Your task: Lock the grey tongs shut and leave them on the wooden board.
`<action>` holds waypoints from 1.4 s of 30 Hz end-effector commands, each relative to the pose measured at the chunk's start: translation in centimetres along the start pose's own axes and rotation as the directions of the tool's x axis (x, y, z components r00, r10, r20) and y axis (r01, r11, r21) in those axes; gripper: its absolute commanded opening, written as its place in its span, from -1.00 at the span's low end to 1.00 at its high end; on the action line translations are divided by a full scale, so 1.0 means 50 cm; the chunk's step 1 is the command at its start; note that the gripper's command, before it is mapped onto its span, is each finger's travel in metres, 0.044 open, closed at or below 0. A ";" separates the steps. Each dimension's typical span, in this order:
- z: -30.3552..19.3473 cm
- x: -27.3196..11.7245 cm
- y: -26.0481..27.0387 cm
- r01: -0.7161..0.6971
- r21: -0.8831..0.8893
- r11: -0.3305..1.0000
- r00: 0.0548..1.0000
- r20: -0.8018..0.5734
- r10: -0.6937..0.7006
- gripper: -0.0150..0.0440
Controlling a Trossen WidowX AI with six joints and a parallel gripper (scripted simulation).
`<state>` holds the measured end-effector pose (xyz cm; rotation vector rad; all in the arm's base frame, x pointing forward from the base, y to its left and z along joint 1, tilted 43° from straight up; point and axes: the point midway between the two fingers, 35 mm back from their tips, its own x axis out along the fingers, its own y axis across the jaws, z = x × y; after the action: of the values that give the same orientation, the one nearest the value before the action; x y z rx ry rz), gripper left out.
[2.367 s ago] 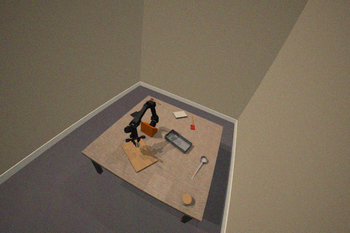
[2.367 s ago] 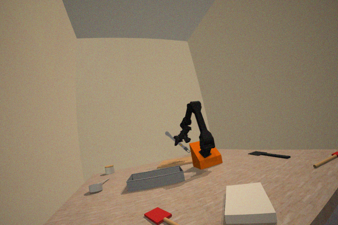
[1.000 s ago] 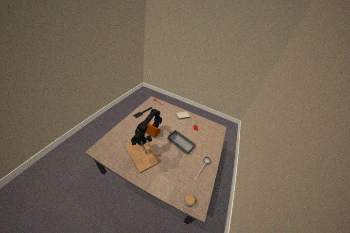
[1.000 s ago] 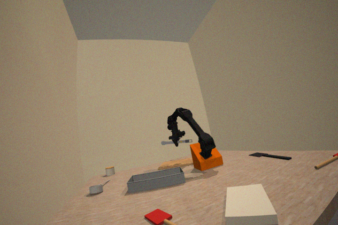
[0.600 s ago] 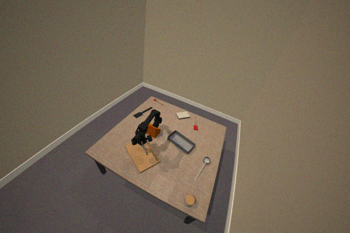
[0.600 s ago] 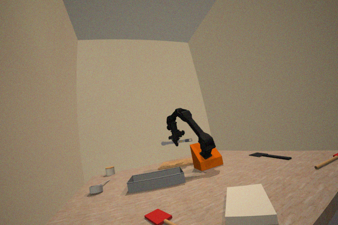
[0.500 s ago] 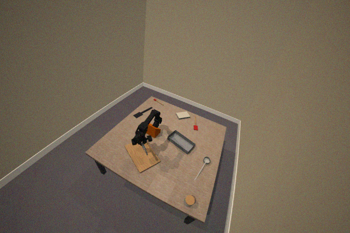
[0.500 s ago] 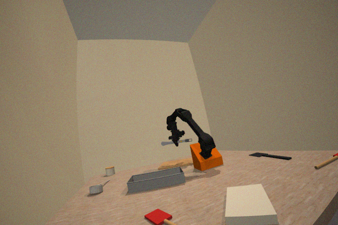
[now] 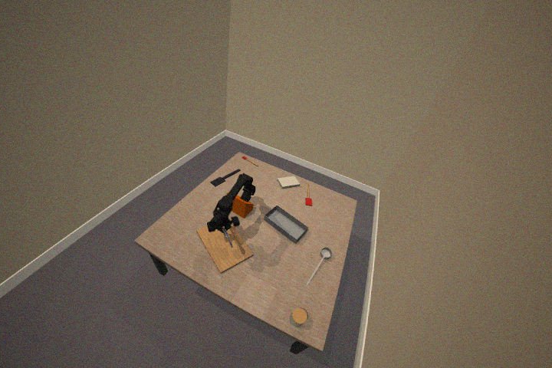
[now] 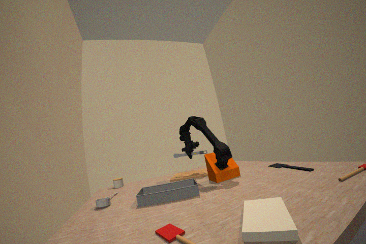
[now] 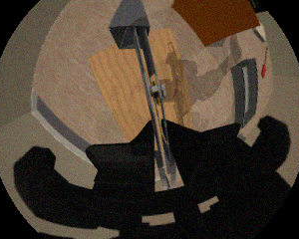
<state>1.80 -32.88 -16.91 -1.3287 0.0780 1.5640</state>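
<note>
The grey tongs [image 9: 229,239] [image 10: 179,155] [image 11: 149,55] are in the air above the wooden board [image 9: 225,261] [image 10: 186,175] [image 11: 115,85], roughly level. Their two arms lie close together. In the exterior view the ring-like end towards the arm's base is slightly higher than the broad end. Whether the lock has caught cannot be seen. My gripper [image 10: 190,156] [image 11: 156,122] points down and is shut on the tongs around their middle part. The tongs' shadow falls on the board. The roasting tin [image 9: 280,231] [image 10: 169,196] [image 11: 237,95] stands beside the board with no tongs across it.
The arm's orange base block [image 9: 242,207] [image 10: 229,174] [image 11: 214,17] is close to the board. A small pan [image 9: 326,253] [image 10: 102,203], a lidded jar [image 9: 300,316] [image 10: 118,183], a pale block [image 9: 288,182] [image 10: 268,215] and a red spatula [image 9: 308,202] [image 10: 170,232] lie farther off.
</note>
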 end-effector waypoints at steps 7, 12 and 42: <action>-0.001 0.040 0.000 0.005 0.004 1.000 1.000 0.004 -0.005 -1.00; -0.001 0.057 0.001 0.005 0.004 1.000 1.000 0.004 -0.005 -1.00; 0.004 0.155 -0.004 0.005 0.003 1.000 1.000 0.004 -0.005 -1.00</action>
<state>2.79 -28.46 -22.09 -1.3277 0.0775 1.5679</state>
